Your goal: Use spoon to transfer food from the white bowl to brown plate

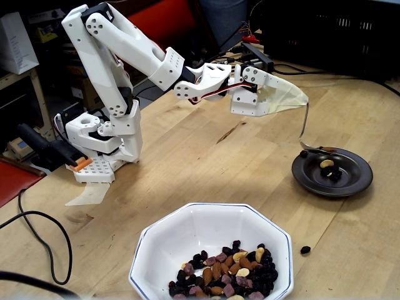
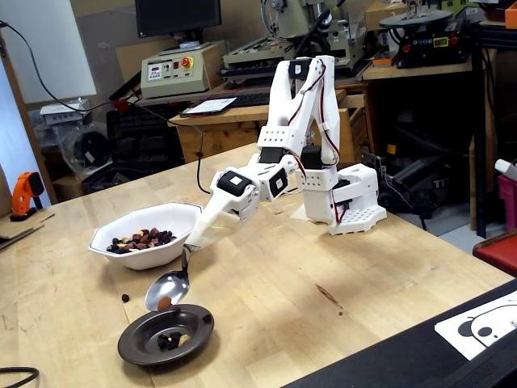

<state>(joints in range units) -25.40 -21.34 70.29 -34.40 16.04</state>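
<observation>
in a fixed view the pincer [image 1: 300, 103] pinched the spoon [image 1: 306, 134] by its handle, tip over the brown plate [image 1: 353, 181]; in another, one nut clung to the spoon's bowl above the plate – tilting it further, slowly, should shed it cleanly

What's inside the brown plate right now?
The brown plate holds a few bits of food: one pale nut and some dark raisins. The spoon hangs just above it, hiding part of the plate behind.
</observation>
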